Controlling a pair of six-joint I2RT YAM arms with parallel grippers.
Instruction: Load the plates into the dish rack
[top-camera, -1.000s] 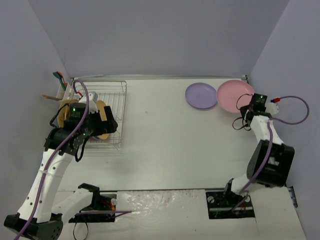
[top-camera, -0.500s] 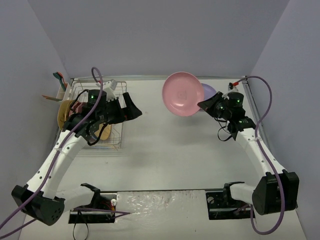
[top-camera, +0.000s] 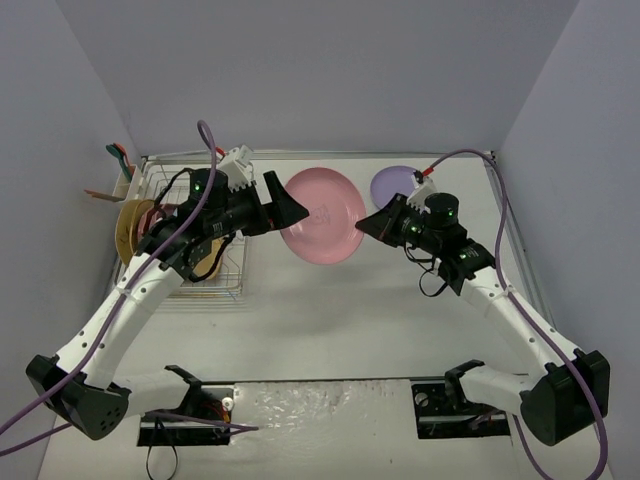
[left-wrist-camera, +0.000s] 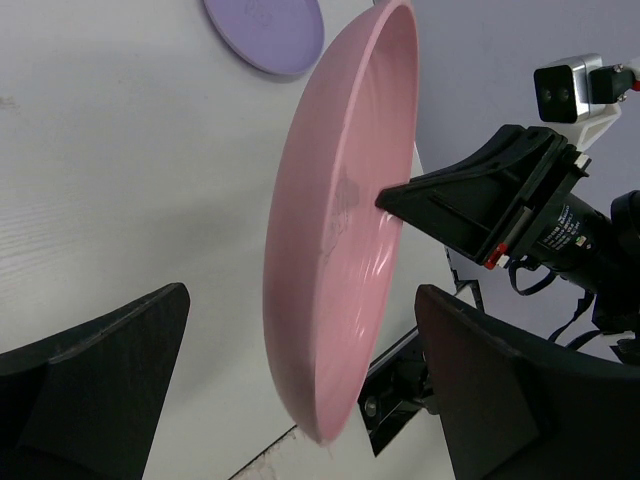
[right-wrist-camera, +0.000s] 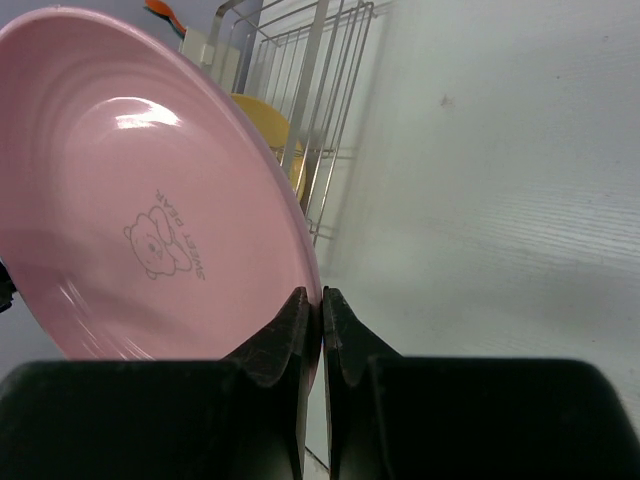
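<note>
The right gripper (top-camera: 368, 226) pinches the rim of a glossy round pink plate (top-camera: 322, 215) held on edge. The left gripper (top-camera: 287, 204) gapes wide.

pink plate (top-camera: 322, 215): glossy light pink, with a small bear outline and lettering in darker pink at its middle
lilac plate (top-camera: 392, 184): plain pale lilac, right of the rack
rack (top-camera: 238, 178): silver wire
tan plates (top-camera: 128, 228): tan-yellow, inside the rack; print not readable
caddy (top-camera: 123, 184): white, on the rack's left side
utensils (top-camera: 117, 155): orange and dark green
table (top-camera: 330, 310): white
cables (top-camera: 207, 125): purple
arms (top-camera: 110, 320): white and black, with green lights
</note>
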